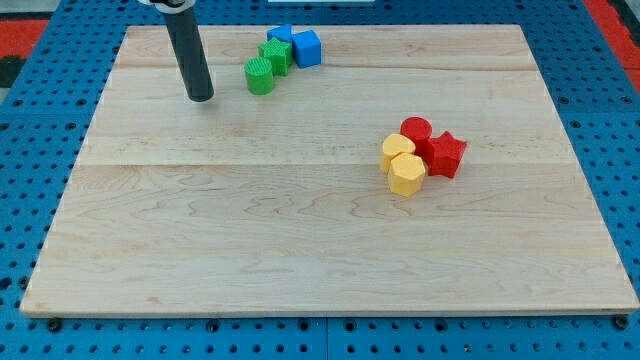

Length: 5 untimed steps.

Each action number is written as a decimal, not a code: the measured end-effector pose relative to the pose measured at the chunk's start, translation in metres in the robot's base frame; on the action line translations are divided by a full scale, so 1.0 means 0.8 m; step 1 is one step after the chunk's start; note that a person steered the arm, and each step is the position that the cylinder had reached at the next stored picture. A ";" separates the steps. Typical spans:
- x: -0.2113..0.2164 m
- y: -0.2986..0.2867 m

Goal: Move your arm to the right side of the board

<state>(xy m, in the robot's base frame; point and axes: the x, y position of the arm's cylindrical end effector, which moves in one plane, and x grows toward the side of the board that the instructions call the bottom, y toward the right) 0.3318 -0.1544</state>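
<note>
My tip [201, 97] rests on the wooden board [300, 230] near the view's top left, just left of a green cylinder [259, 76]. Behind that cylinder sit a green star-shaped block [275, 54], a blue cube [306, 48] and another blue block [280, 34], all touching in a cluster. Right of centre lies a second cluster: a red cylinder [416, 132], a red star-shaped block [446, 154], a yellow block [397, 150] and a yellow heart-shaped block [406, 175]. The tip touches no block.
The board lies on a blue pegboard table [30, 150]. A red-and-black strip [20, 15] shows at the view's top left corner and a red one at the top right corner [615, 15].
</note>
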 end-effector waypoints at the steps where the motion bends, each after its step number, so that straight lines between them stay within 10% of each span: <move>1: -0.001 0.000; 5: -0.004 0.002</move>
<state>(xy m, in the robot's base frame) 0.3284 -0.1525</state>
